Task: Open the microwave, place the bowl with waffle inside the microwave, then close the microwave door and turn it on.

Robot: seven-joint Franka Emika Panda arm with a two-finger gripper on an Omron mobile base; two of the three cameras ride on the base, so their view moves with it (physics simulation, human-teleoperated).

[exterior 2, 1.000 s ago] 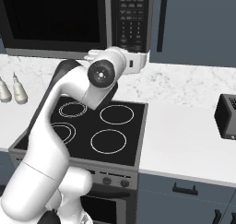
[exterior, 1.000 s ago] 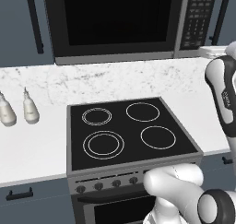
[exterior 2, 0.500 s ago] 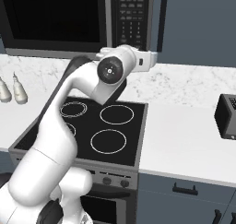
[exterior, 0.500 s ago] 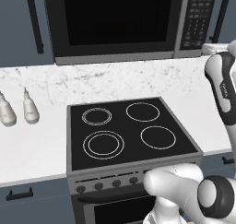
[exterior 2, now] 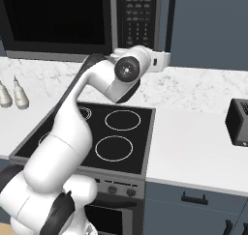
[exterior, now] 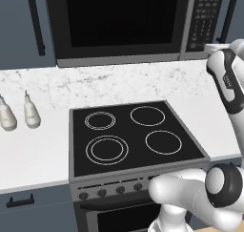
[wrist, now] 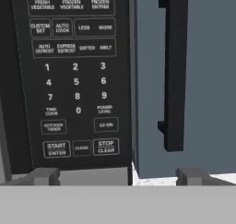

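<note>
1. The microwave hangs above the stove, and from where I sit its door looks shut in both base views. I judge the task as nearly done: only starting the microwave remains.
2. I see the bowl with waffle nowhere on the stretches of counter these cameras cover, so I can't say where it stands. Pressing start is what's left.
3. The arm is raised toward the microwave's right end. In the hand view the gripper has its jaws spread wide with nothing between them, the two tips low in the picture in front of the keypad.
4. The hand view gives me what the base views don't: readable buttons, the start key at lower left, stop beside it, and the dark cabinet handle just right of the microwave.
5. The right base view adds a toaster at the far right of the counter.
6. The left base view shows the two white bottles more plainly, left of the stove.
</note>
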